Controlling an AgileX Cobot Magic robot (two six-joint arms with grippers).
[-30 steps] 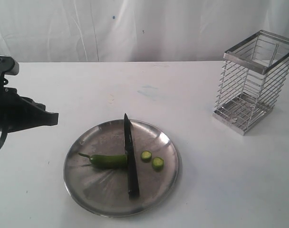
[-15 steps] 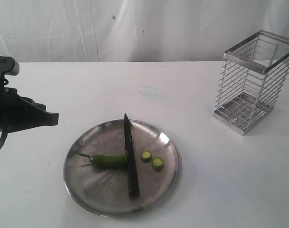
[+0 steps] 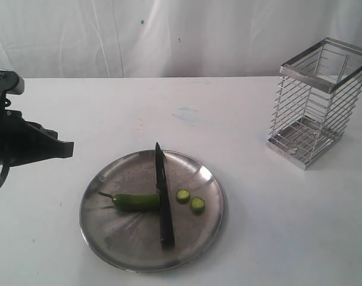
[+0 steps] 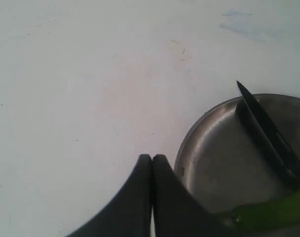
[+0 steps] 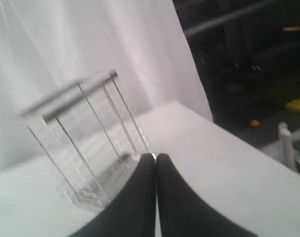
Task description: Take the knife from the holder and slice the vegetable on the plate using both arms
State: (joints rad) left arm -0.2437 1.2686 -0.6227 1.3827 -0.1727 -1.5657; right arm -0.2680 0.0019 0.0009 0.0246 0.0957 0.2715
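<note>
The steel plate (image 3: 118, 238) lies near the table's front. On it rests the green chili (image 3: 135, 201), with two cut rounds (image 3: 190, 200) to its right. The black knife (image 3: 164, 196) lies flat across the plate between them, tip pointing away. No gripper holds it. My left gripper (image 3: 66, 149) hangs shut at the left edge, clear of the plate; its wrist view shows its shut tips (image 4: 152, 158) beside the plate rim (image 4: 187, 148), the knife (image 4: 266, 131) and the chili (image 4: 273, 212). The wire holder (image 3: 317, 101) stands empty at the right. My right gripper (image 5: 155, 157) is shut near the holder (image 5: 86, 158).
A white cloth covers the table and a white curtain hangs behind. The table's edge (image 5: 239, 136) and a dark room beyond show in the right wrist view. The right arm is outside the exterior view.
</note>
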